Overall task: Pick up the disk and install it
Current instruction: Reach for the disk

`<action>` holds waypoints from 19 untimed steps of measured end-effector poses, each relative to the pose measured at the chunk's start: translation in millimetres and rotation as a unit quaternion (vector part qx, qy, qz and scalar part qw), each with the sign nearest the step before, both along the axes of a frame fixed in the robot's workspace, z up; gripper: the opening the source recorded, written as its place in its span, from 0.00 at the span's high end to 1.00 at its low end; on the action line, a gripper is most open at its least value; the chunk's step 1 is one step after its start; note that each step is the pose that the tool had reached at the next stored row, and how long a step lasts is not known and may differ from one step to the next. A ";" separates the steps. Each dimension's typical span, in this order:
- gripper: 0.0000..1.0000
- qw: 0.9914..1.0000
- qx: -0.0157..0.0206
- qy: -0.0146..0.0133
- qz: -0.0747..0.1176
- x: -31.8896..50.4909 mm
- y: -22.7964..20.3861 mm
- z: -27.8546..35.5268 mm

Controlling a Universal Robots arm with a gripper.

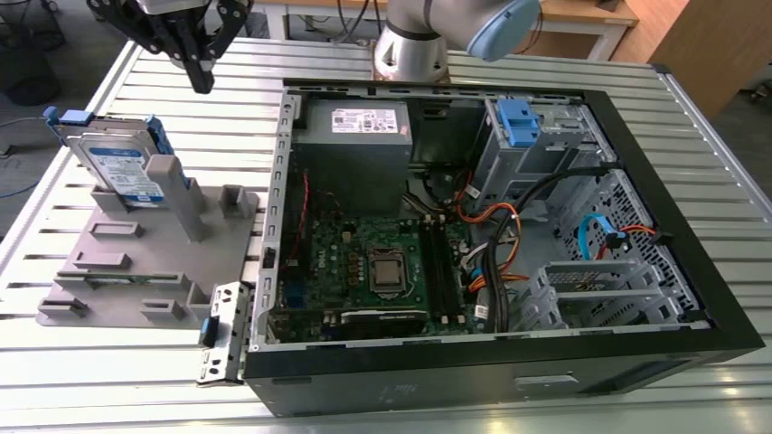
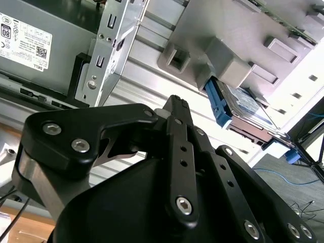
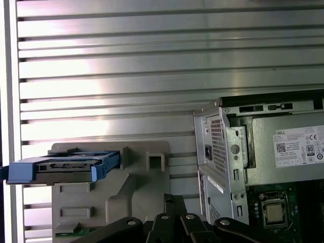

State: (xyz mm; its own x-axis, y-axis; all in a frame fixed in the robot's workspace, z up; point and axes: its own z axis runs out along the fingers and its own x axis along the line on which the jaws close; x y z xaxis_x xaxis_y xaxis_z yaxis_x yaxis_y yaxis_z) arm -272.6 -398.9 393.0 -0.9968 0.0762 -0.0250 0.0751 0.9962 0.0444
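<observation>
Where the slatted metal tabletop runs closest to the exterior camera, an open black computer case lies on its side with its green motherboard facing up. Just beside the case, on the exterior view's left, a grey plastic fixture with several slots and posts sits on the tabletop.

At the far end of that fixture the disk stands on edge in a slot. Its white-and-blue label is turned toward the exterior camera, and its blue bracket runs along the upper edge to a tab at the corner. The first wrist view shows the disk edge-on, blue tabs at both ends, seated in the fixture. In the second wrist view the disk juts out from the fixture.

Farther back inside the case sits a grey power supply with a white sticker. A bare blue clip sits on the drive cage toward the exterior view's right.

Beyond the disk, the end effector hangs above the tabletop, pointing down and apart from the disk. Its fingers are pressed together with nothing between them. Its tips show in the first wrist view too. Behind the case stands the arm's base.
</observation>
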 end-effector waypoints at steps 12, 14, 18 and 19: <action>0.89 1.000 0.000 0.000 0.000 -16.4 0.0 -0.5; 0.89 1.000 0.000 0.000 0.000 -19.4 0.0 -0.7; 0.89 1.000 0.000 0.000 0.000 -24.6 0.0 -1.1; 0.89 1.000 0.000 0.000 0.000 -25.8 0.0 -1.2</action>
State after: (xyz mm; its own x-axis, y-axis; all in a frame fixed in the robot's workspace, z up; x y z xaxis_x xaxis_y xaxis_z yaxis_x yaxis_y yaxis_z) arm -298.3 -398.9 391.9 -0.9968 0.0762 -0.0249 0.0750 0.9962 0.0444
